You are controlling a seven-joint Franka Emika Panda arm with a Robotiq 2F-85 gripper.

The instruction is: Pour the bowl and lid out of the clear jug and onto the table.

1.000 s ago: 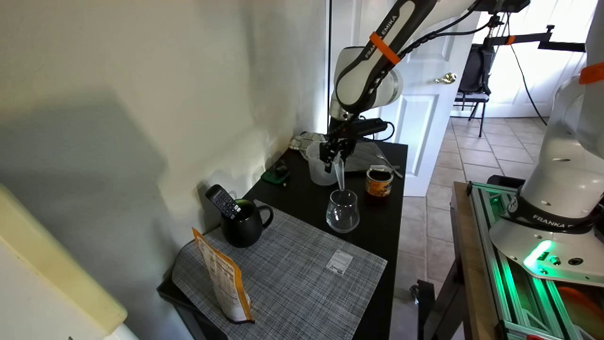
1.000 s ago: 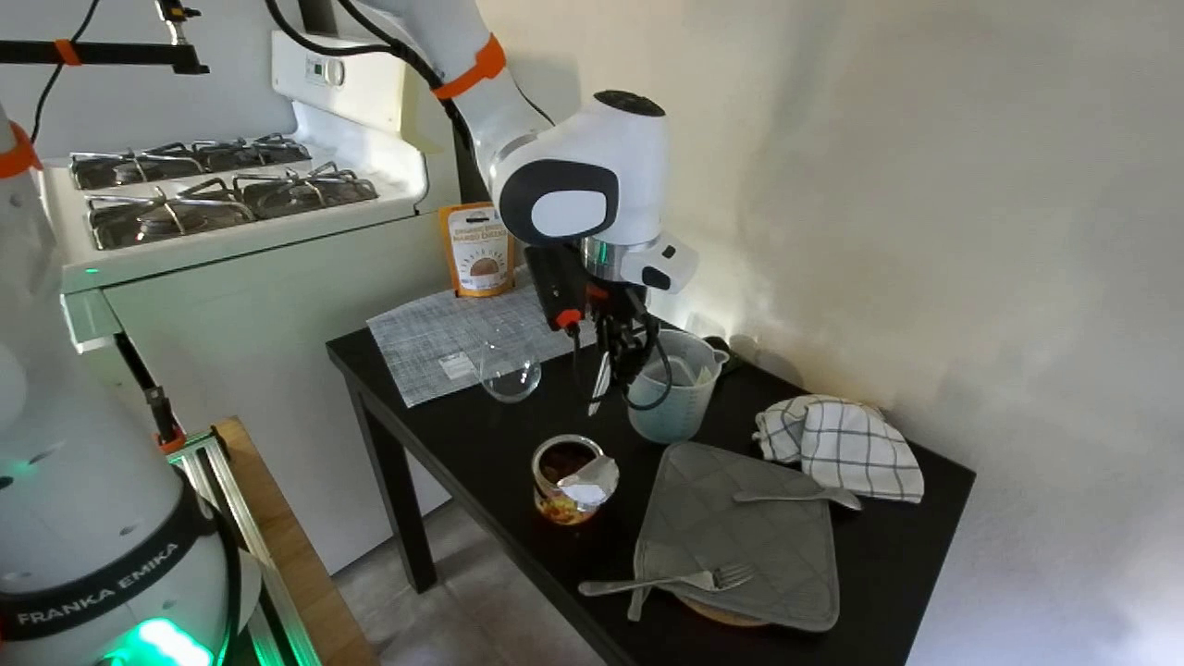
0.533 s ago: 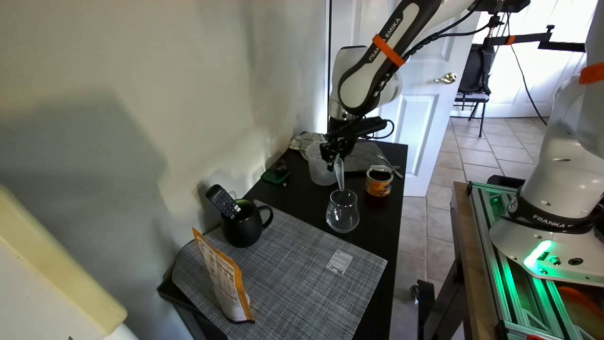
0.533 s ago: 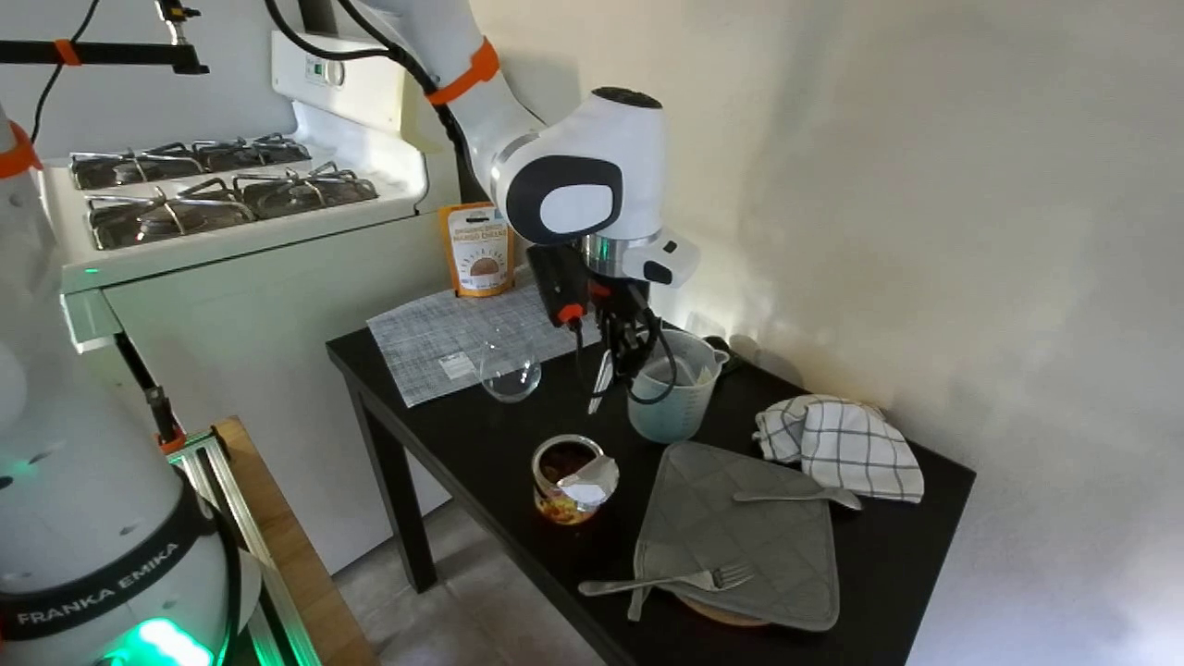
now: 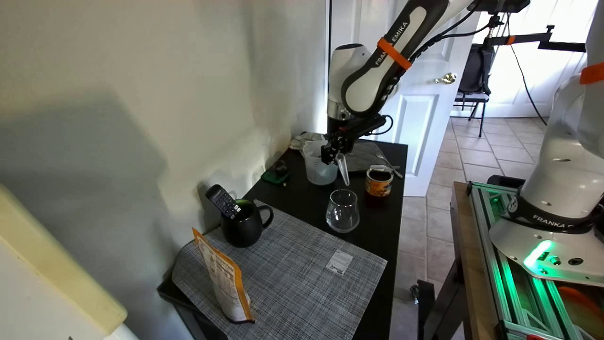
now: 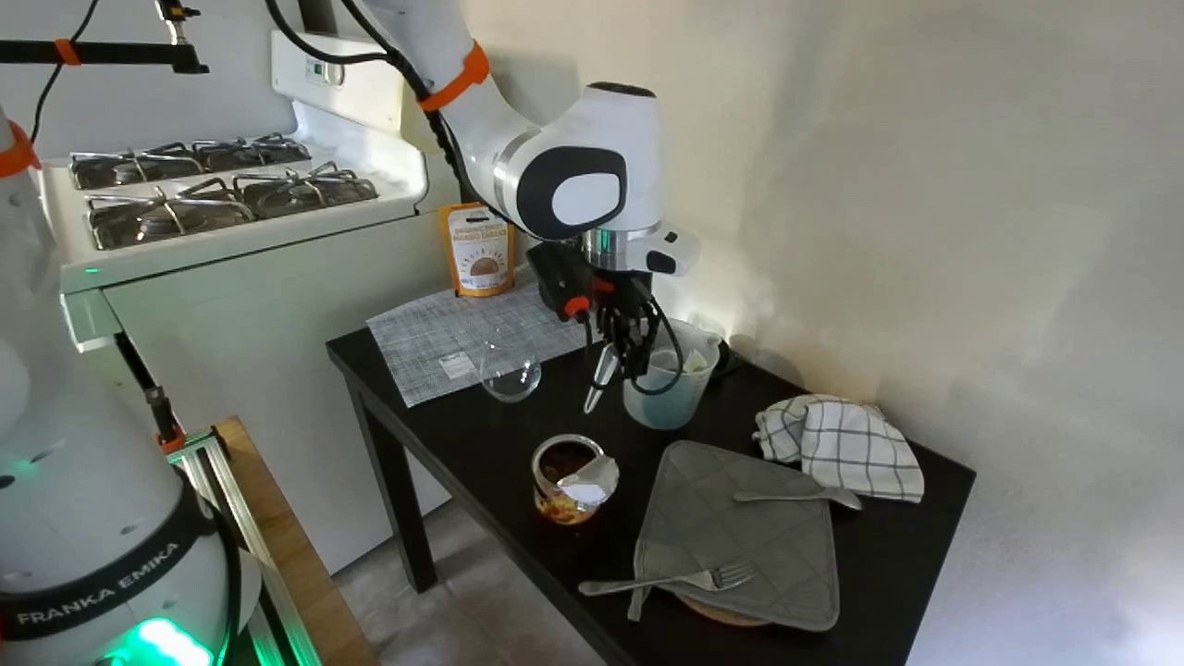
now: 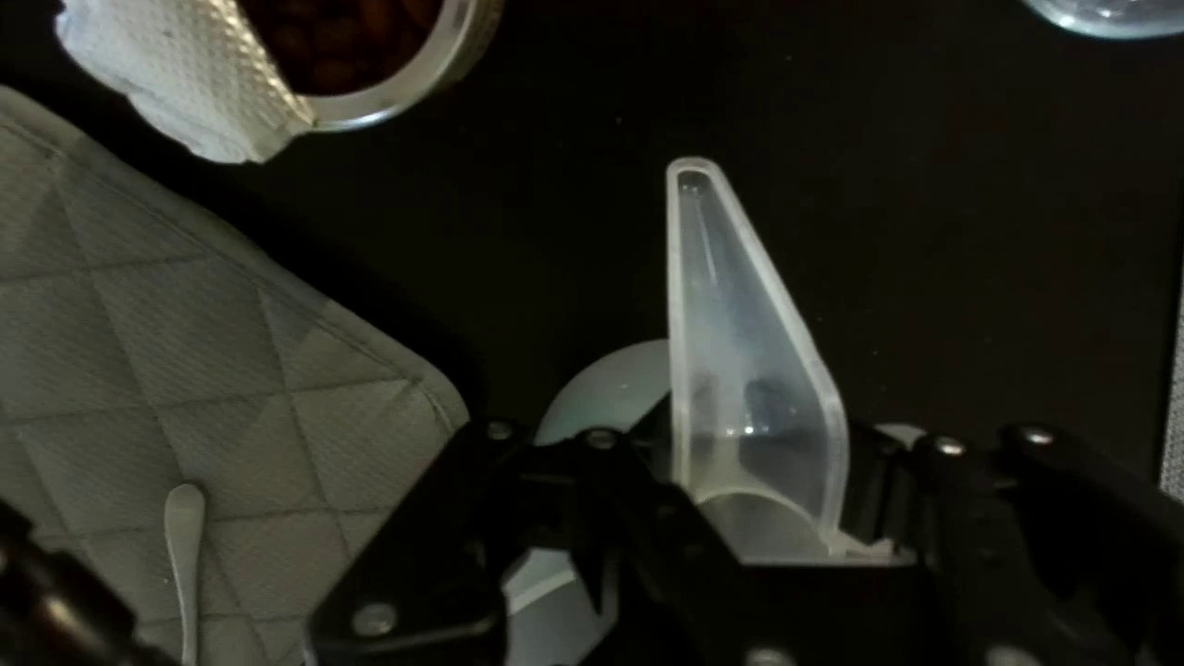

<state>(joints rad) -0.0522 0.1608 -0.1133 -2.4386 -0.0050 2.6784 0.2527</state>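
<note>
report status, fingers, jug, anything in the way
Fingers shut on handle. Jug not yet poured. Can and glass close by, possibly in the way.

Whitish and see-through, a bluish tint low down, that's the jug! Black for the gripper at the jug, black for the table below it. Beside the jug, a grey pad in quilted diamonds; near the jug, a white towel, dark grid lines. Well away from the jug, 1 pouch: orange border, white panel!
</note>
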